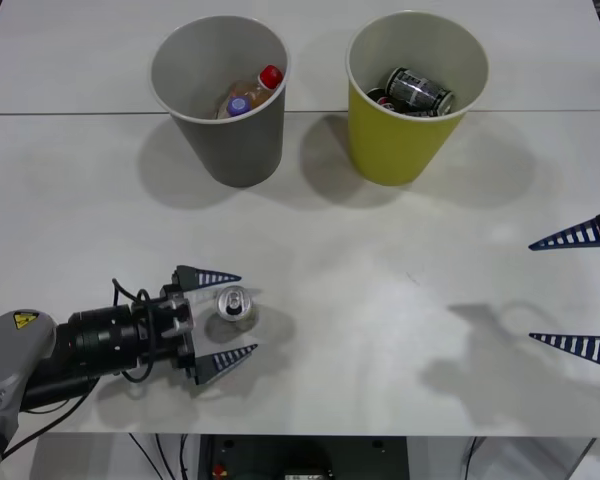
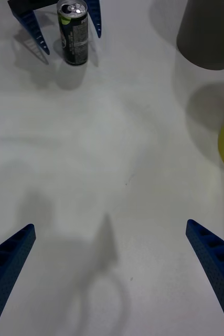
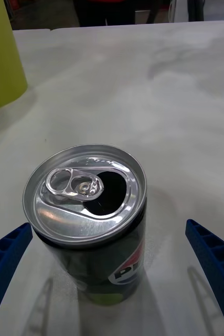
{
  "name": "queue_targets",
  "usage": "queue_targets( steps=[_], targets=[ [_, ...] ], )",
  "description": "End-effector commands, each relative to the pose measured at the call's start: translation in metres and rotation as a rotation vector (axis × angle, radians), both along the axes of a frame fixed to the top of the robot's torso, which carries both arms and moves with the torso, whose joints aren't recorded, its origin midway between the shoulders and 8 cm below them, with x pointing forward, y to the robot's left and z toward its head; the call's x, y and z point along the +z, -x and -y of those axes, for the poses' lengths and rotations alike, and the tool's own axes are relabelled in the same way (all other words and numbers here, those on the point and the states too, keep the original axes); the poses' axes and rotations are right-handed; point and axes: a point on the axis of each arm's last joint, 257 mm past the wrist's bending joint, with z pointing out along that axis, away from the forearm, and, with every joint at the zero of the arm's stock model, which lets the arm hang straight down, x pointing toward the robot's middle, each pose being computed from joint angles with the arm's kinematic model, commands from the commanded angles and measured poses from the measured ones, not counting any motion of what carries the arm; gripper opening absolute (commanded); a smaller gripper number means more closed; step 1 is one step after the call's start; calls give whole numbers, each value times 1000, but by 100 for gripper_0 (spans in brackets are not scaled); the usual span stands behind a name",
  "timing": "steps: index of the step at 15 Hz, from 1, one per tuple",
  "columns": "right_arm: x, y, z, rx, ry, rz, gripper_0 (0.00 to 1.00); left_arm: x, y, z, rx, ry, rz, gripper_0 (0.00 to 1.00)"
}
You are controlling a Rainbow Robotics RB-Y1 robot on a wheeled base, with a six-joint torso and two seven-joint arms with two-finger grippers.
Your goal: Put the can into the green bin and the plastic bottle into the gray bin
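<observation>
We take the can [image 1: 234,305] as our landmark: it stands upright on the white table [image 1: 380,330] near the front edge, its silver top with the tab already opened, dark sides with a green foot showing in the wrist views. Our left gripper [image 1: 220,315] lies low and level around it, blue fingers spread with one on either side and a gap to the can wall on both, so nothing is pinched yet; we judge this straddling pose is the lead-in to a side grasp, which would keep the can upright for carrying. Well off to the right of the can, at about the same depth, our right gripper [image 1: 578,291] waits with its fingers also spread wide and empty, kept clear of the working lane. Farther back from the can and a little to its right stands the gray bin [image 1: 220,95], already holding plastic bottles [image 1: 252,92] with a red and a purple cap. Beyond that, farther right again, sits the green bin [image 1: 416,95], with black-and-silver cans [image 1: 417,90] lying inside, and that is where our can belongs.
</observation>
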Motion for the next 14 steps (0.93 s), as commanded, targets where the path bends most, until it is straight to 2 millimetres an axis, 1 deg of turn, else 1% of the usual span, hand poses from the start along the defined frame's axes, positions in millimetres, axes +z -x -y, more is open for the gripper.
queue_targets(
  steps=[1, 7, 10, 11, 12, 13, 14],
  targets=[
    [0, 0, 0, 0, 0, 0, 100, -4, -7, 9, 4, 37, -25, 100],
    [0, 0, 0, 0, 0, 0, 100, 8, -11, 29, -4, 94, -24, 100],
    [0, 0, 0, 0, 0, 0, 100, 9, -11, 30, -3, 100, -24, 100],
    [0, 0, 0, 0, 0, 0, 100, 9, -11, 30, -1, 101, -23, 77],
    [0, 0, 0, 0, 0, 0, 100, 10, -11, 30, -1, 103, -23, 47],
    [0, 0, 0, 0, 0, 0, 100, 9, -11, 30, -3, 102, -24, 19],
    [0, 0, 0, 0, 0, 0, 100, 9, -11, 30, -1, 100, -25, 8]
  ],
)
